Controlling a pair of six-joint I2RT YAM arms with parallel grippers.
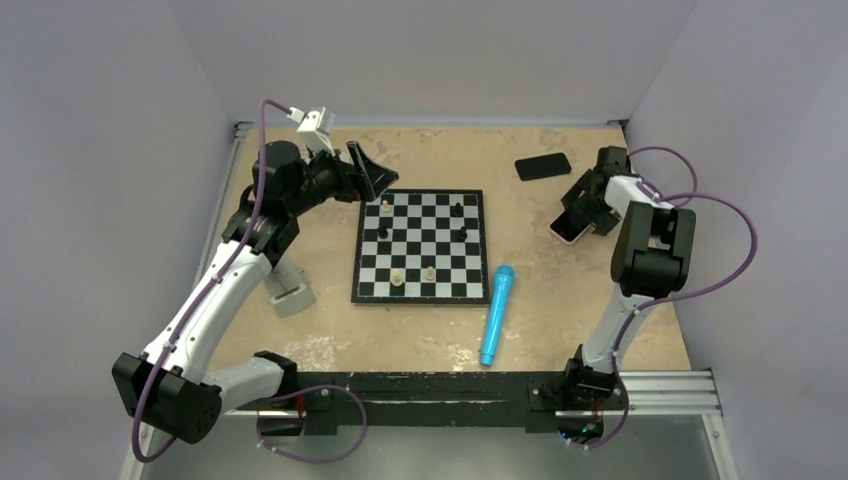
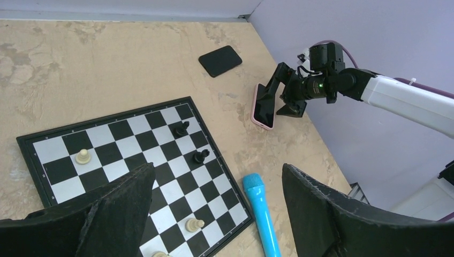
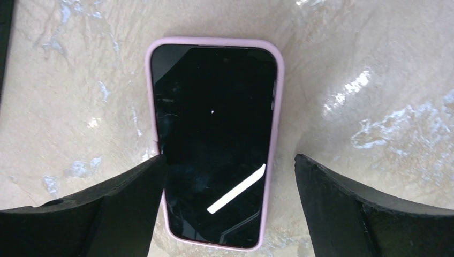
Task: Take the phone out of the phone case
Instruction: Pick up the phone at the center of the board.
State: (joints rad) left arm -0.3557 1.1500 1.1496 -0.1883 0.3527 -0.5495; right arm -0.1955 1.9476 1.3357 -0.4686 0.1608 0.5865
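Note:
The phone lies screen up on the table at the right, its dark screen framed by the pink phone case. It also shows in the top view and in the left wrist view. My right gripper hangs open just above the near end of the phone. One finger is over its left edge, the other out past its right edge, and nothing is gripped. My left gripper is open in the air over the far left corner of the chessboard, holding nothing.
A flat black slab lies beyond the phone near the back edge. A blue toy microphone rests right of the chessboard, which carries several pieces. A grey block sits left of the board. Walls close the table's sides.

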